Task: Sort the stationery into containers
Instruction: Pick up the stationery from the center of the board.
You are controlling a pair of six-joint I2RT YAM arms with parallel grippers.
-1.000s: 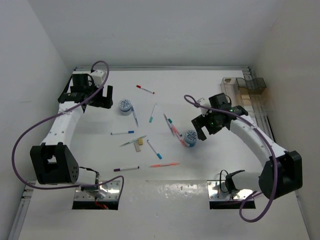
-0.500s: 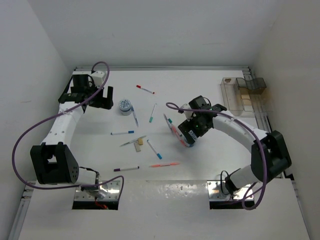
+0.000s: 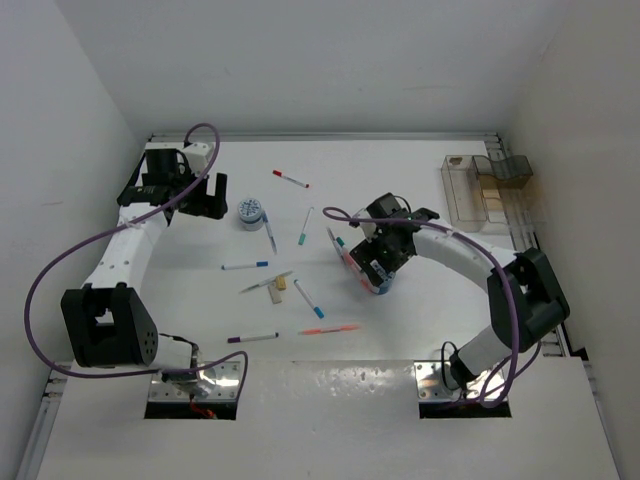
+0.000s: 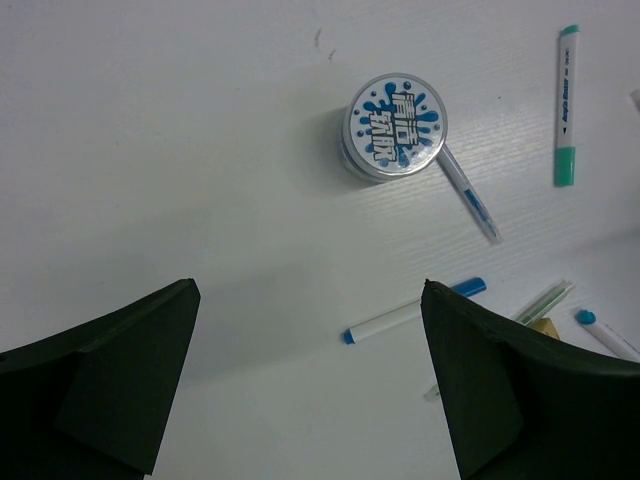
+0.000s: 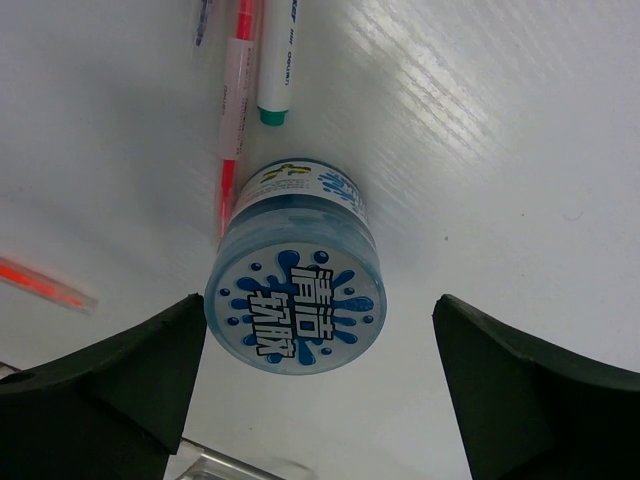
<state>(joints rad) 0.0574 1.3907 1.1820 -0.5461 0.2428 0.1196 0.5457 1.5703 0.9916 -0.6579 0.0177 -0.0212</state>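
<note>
The right gripper (image 5: 315,330) is wide open, one finger on each side of a small round tub (image 5: 295,300) in the middle of the table. The tub is see-through blue, and its white lid has blue splashes. The left gripper (image 4: 308,300) is open and empty.
</note>
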